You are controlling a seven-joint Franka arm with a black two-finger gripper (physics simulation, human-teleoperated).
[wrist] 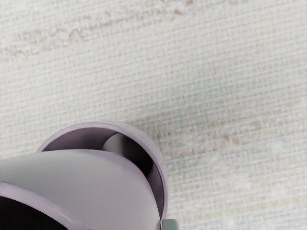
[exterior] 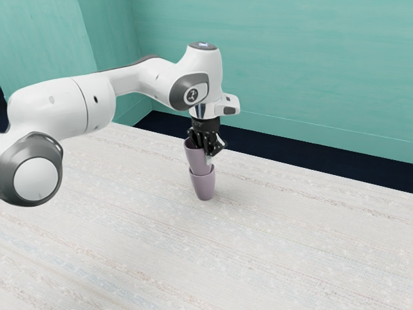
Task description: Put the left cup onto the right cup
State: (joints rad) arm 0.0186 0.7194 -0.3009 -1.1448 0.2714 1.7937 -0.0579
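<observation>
Two mauve cups stand stacked near the middle of the table. The upper cup (exterior: 193, 157) sits tilted inside the mouth of the lower cup (exterior: 204, 186), which rests on the table. My black gripper (exterior: 206, 146) comes straight down and is shut on the upper cup's rim on the side toward the exterior view's right. In the wrist view, the upper cup (wrist: 81, 189) is a large blurred shape just under my hand, and the lower cup's rim (wrist: 154, 152) curves around it.
The pale woven tabletop (exterior: 271, 245) spreads wide around the cups on every side. Teal walls (exterior: 310, 58) and a dark baseboard run behind the table's far edge. My white arm reaches in from the exterior view's left.
</observation>
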